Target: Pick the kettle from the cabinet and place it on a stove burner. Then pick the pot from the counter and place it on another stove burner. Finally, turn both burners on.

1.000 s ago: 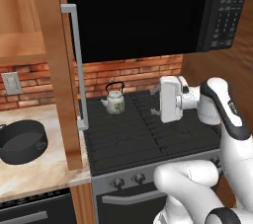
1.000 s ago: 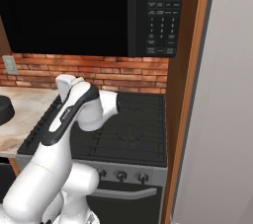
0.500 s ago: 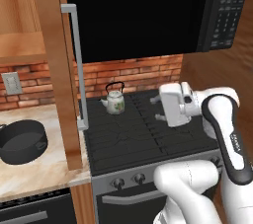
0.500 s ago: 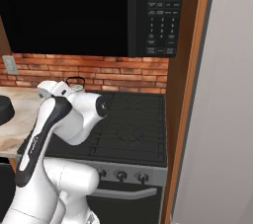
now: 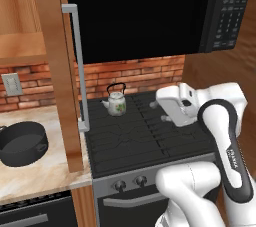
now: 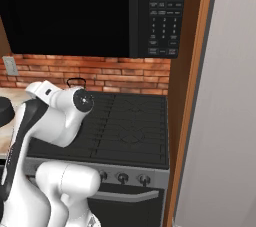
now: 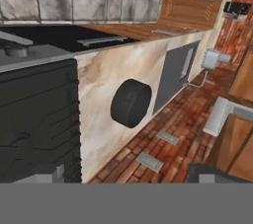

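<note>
The whitish, leaf-patterned kettle [image 5: 116,102] stands upright on the back left burner of the black cooktop [image 5: 145,138]; its black handle [image 6: 76,81] peeks over my arm in the right base view. The dark round pot [image 5: 21,143] rests on the beige counter [image 5: 35,176] left of the stove, and the hand view shows the pot [image 7: 130,103] ahead, rolled sideways. My gripper [image 5: 163,114] hovers over the cooktop's middle, right of the kettle, pointing left. It is open and empty, its fingertips [image 7: 47,172] wide apart.
The wooden cabinet [image 5: 20,26] is open, and its door [image 5: 57,71] with a steel handle hangs between pot and stove. A black microwave [image 5: 150,11] sits above the cooktop. Steel knobs [image 5: 120,185] line the stove front. A wooden panel [image 6: 192,96] borders the stove's right.
The hand has stayed over the cooktop and turned to face left toward the pot, while the elbow swung out to the right. Kettle and pot have not moved.
</note>
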